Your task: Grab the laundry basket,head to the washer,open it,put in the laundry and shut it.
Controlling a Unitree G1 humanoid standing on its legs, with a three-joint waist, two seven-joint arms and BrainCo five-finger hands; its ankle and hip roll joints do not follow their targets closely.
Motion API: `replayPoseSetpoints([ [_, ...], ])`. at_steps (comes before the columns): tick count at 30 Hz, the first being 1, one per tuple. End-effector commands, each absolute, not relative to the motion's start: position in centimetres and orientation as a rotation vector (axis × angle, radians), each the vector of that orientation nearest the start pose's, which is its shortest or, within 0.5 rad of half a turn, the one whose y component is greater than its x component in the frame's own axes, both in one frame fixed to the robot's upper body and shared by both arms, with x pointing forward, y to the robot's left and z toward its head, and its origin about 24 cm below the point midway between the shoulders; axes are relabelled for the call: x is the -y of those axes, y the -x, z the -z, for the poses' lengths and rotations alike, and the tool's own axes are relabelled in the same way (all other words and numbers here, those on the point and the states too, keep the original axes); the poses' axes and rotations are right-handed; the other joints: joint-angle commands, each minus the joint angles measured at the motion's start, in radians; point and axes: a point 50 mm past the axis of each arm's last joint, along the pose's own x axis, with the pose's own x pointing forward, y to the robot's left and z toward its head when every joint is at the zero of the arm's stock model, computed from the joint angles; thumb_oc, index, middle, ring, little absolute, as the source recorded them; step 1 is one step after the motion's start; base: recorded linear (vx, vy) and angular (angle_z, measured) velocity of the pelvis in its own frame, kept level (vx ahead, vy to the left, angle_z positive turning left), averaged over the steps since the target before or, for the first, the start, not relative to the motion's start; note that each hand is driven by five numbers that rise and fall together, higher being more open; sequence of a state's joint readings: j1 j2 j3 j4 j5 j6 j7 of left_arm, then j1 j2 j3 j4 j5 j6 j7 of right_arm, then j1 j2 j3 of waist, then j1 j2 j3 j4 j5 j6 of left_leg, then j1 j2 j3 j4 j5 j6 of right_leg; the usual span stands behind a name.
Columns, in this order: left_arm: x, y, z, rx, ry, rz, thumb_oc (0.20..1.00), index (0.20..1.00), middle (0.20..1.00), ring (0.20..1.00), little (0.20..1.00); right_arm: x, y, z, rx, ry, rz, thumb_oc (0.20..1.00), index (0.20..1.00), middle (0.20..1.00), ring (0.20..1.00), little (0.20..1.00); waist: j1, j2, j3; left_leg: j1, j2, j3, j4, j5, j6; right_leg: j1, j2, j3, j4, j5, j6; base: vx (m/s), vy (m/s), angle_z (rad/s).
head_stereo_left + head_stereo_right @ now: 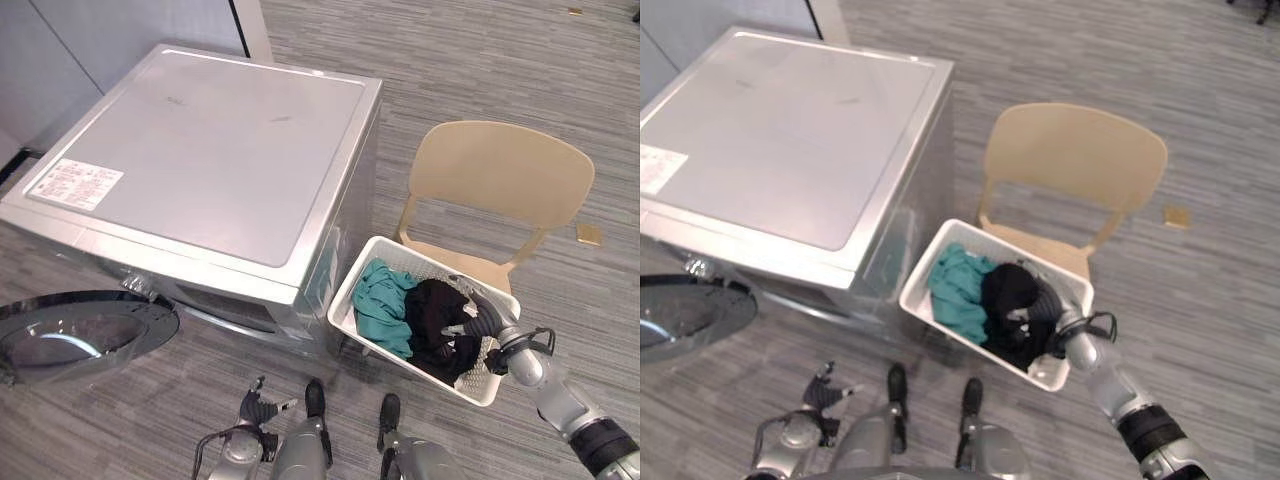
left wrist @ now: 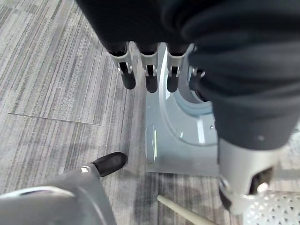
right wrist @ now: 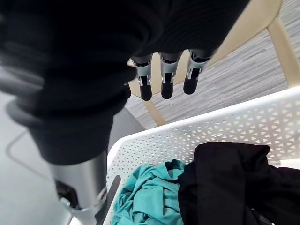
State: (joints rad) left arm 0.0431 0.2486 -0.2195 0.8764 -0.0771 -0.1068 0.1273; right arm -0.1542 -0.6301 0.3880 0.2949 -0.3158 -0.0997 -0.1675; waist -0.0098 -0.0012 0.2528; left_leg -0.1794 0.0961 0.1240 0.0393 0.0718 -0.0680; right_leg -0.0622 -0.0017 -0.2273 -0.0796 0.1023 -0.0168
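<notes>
Washer door [image 1: 85, 330] open, we hover our released right hand [image 3: 164, 79] over the basket [image 1: 372, 262]; next, grasp the black garment [image 1: 440, 315].

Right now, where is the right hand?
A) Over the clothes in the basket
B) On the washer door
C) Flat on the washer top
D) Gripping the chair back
A: the right hand is tilted, with its open fingers above the black garment in the white basket.
</notes>
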Motion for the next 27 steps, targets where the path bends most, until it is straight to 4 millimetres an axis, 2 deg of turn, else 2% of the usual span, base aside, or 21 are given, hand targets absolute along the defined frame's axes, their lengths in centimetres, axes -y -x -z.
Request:
replayPoseSetpoints([
  [1, -22.7, -16.9, 11.5, -0.738, -0.336, -0.078, 1.0, 1.0, 1.0, 1.0, 1.0, 19.9, -28.9, -5.2, 0.11, 1.041, -0.226, 1.0, 1.0, 1.0, 1.0, 1.0, 0.038, -0.028, 0.036, 0.029, -0.027, -0.001, 0.061, -0.088, 0.006, -0.031, -0.071, 0.041, 0.121, -0.149, 0.112, -0.01, 0.171, -0.09],
  [4, -23.3, -18.1, 10.7, -0.696, -0.354, -0.102, 1.0, 1.0, 1.0, 1.0, 1.0, 18.4, -30.8, -5.9, 0.147, 1.087, -0.253, 1.0, 1.0, 1.0, 1.0, 1.0, 0.058, -0.034, 0.073, -0.001, -0.041, 0.009, 0.054, -0.082, 0.02, -0.095, -0.089, 0.057, 0.148, -0.13, 0.12, -0.08, 0.159, -0.1],
  [6, -23.6, -19.7, 9.7, -0.634, -0.362, -0.117, 1.0, 1.0, 1.0, 1.0, 1.0, 17.2, -32.6, -6.1, 0.144, 1.14, -0.254, 1.0, 1.0, 1.0, 1.0, 1.0, 0.083, -0.032, 0.112, -0.054, -0.055, -0.001, 0.043, -0.064, 0.027, -0.156, -0.108, 0.046, 0.167, -0.116, 0.124, -0.12, 0.12, -0.01],
  [9, -24.0, -21.4, 8.5, -0.574, -0.371, -0.14, 1.0, 1.0, 1.0, 1.0, 1.0, 17.9, -34.9, -6.8, 0.113, 1.23, -0.176, 1.0, 1.0, 1.0, 1.0, 1.0, 0.106, -0.03, 0.148, -0.118, -0.067, -0.016, 0.041, -0.044, 0.027, -0.216, -0.127, 0.036, 0.186, -0.106, 0.126, -0.09, 0.048, 0.29],
  [12, -23.9, -23.2, 7.1, -0.501, -0.366, -0.156, 1.0, 1.0, 1.0, 1.0, 1.0, 19.3, -37.3, -8.2, 0.055, 1.328, -0.05, 1.0, 1.0, 1.0, 1.0, 1.0, 0.132, -0.012, 0.205, -0.2, -0.081, -0.028, 0.057, -0.025, 0.028, -0.295, -0.14, 0.023, 0.21, -0.095, 0.127, -0.1, 0.018, 0.23],
  [13, -23.9, -23.2, 7.1, -0.501, -0.366, -0.157, 1.0, 1.0, 1.0, 1.0, 1.0, 19.3, -37.3, -8.2, 0.055, 1.328, -0.05, 1.0, 1.0, 1.0, 1.0, 1.0, 0.132, -0.012, 0.205, -0.201, -0.081, -0.029, 0.058, -0.026, 0.028, -0.296, -0.14, 0.023, 0.21, -0.095, 0.127, -0.11, -0.003, 0.1],
  [14, -24.0, -24.0, 6.5, -0.476, -0.355, -0.165, 1.0, 1.0, 1.0, 1.0, 1.0, 20.2, -37.9, -8.4, 0.007, 1.378, -0.008, 1.0, 1.0, 1.0, 1.0, 1.0, 0.139, -0.003, 0.221, -0.228, -0.084, -0.033, 0.064, -0.018, 0.026, -0.315, -0.142, 0.014, 0.212, -0.091, 0.127, -0.11, -0.03, 0.15],
  [15, -23.7, -24.8, 5.9, -0.446, -0.35, -0.168, 1.0, 1.0, 1.0, 1.0, 1.0, 21.1, -38.4, -8.6, -0.054, 1.378, 0.047, 0.762, 0.762, 0.762, 0.762, 0.762, 0.149, 0.011, 0.238, -0.245, -0.088, -0.043, 0.059, -0.003, 0.024, -0.331, -0.142, 0.004, 0.211, -0.086, 0.128, -0.11, -0.03, 0.15],
  [16, -23.7, -24.8, 5.9, -0.446, -0.35, -0.168, 1.0, 1.0, 1.0, 1.0, 1.0, 21.1, -38.4, -8.6, -0.054, 1.378, 0.047, 0.448, 0.448, 0.448, 0.448, 0.448, 0.149, 0.011, 0.238, -0.245, -0.088, -0.043, 0.059, -0.002, 0.024, -0.331, -0.142, 0.004, 0.211, -0.086, 0.128, -0.07, -0.024, 0.18],
  [17, -23.7, -24.9, 5.8, -0.443, -0.352, -0.166, 1.0, 1.0, 1.0, 1.0, 1.0, 21.0, -38.4, -8.5, -0.058, 1.356, 0.056, 0.2, 0.2, 0.2, 0.2, 0.2, 0.151, 0.013, 0.241, -0.245, -0.088, -0.045, 0.056, 0.002, 0.024, -0.332, -0.141, 0.002, 0.21, -0.085, 0.128, -0.03, -0.03, 0.13],
  [22, -22.6, -24.5, 6.3, -0.454, -0.327, -0.149, 1.0, 1.0, 1.0, 1.0, 1.0, 20.5, -37.5, -8.7, 0.018, 1.164, 0.088, 0.2, 0.2, 0.2, 0.2, 0.2, 0.14, 0.009, 0.227, -0.208, -0.089, -0.055, 0.003, 0.019, 0.017, -0.304, -0.134, -0.005, 0.19, -0.085, 0.131, -0.02, -0.032, 0.1],
  [24, -21.9, -24.0, 6.6, -0.463, -0.294, -0.143, 1.0, 1.0, 1.0, 1.0, 1.0, 20.8, -36.0, -9.2, 0.097, 0.959, 0.148, 0.2, 0.2, 0.2, 0.2, 0.2, 0.119, -0.001, 0.197, -0.148, -0.082, -0.047, -0.032, 0.014, 0.016, -0.259, -0.132, -0.005, 0.171, -0.081, 0.137, -0.01, -0.015, 0.01],
  [27, -21.9, -23.7, 6.7, -0.468, -0.285, -0.139, 1.0, 1.0, 1.0, 1.0, 1.0, 21.0, -35.1, -9.2, 0.117, 0.856, 0.168, 0.2, 0.2, 0.2, 0.2, 0.2, 0.109, -0.006, 0.179, -0.113, -0.081, -0.042, -0.045, 0.009, 0.018, -0.229, -0.133, -0.004, 0.161, -0.078, 0.14, 0.02, -0.001, -0.06],
])
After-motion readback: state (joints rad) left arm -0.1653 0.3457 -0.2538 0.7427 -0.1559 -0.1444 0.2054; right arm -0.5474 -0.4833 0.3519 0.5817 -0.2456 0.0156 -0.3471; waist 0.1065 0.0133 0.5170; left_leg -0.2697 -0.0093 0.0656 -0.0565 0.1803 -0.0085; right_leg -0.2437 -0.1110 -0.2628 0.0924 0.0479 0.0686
